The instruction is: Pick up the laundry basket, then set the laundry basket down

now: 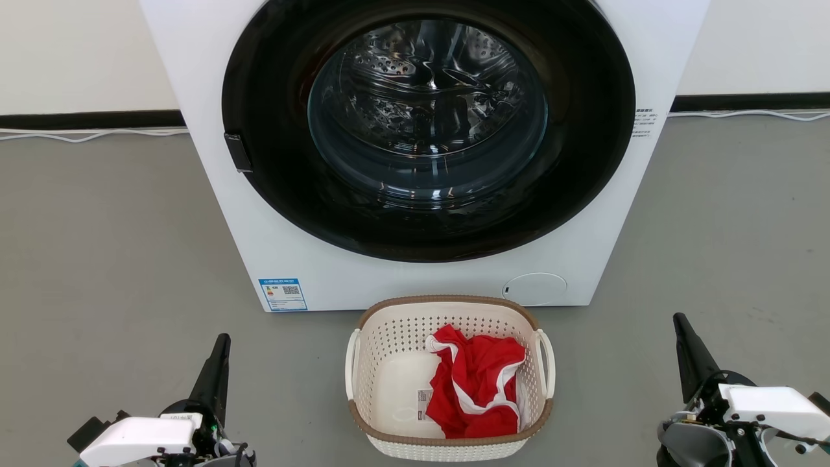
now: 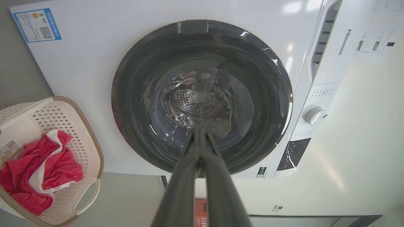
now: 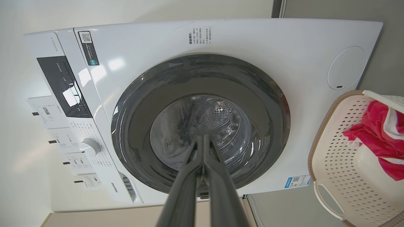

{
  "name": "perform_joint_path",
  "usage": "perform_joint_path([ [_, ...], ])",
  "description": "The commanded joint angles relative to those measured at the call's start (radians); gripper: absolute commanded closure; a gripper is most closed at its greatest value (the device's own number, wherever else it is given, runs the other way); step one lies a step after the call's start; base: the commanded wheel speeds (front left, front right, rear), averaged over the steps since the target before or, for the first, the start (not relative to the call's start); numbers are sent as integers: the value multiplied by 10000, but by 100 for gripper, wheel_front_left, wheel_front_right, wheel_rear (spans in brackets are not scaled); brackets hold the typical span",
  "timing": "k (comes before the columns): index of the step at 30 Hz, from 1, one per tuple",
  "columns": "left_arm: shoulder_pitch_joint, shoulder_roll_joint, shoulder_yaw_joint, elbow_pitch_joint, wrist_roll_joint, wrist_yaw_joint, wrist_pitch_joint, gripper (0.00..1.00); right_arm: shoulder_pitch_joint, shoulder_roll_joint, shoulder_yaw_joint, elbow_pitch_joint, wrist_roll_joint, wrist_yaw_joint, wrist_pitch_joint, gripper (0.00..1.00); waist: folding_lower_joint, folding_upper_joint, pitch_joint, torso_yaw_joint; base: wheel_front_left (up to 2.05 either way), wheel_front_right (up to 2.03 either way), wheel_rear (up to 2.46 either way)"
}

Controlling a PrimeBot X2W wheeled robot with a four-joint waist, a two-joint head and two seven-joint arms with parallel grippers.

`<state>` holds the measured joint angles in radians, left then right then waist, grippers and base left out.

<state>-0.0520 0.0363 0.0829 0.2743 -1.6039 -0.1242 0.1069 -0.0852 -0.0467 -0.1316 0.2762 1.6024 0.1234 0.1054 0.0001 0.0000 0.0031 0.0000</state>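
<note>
Two grippers: the left gripper [image 1: 222, 344] and the right gripper [image 1: 679, 322] are held low at either side of the basket, well apart from it. Each has its fingers pressed together, with nothing between them.
Basket: the laundry basket [image 1: 447, 451] is stood upright on the floor [image 1: 117, 259], just in front of the washer [image 1: 272, 246] and between the two grippers.
Load: a red garment [image 1: 476, 383] with white trim is heaped toward the right side, so the weight is judged uneven.
Stage: the scene would fit a basket waiting to be lifted as well as one put back down. Which it is cannot be told.
Risk, tilt: if the basket were carried by its side handles [image 1: 351, 363], it could be tipped by a lopsided lift and the garment spilled.
Risk, grip: the thin loop handles could be lost from long, narrow fingers.
Risk, washer: with so little room behind, the washer's front could be knocked by the rim.
</note>
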Motion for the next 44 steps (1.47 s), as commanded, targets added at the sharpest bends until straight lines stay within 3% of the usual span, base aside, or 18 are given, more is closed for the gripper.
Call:
perform_joint_path([
  [1,-560,139,308,-291,-48,-65,63,100,-227,-35,182,-315,66,73,75,100,0,0,0,0,0,0,0],
  [44,-560,139,307,-292,-49,-65,62,100,-227,-35,183,-315,66,73,75,100,-1,0,0,0,0,0,0],
])
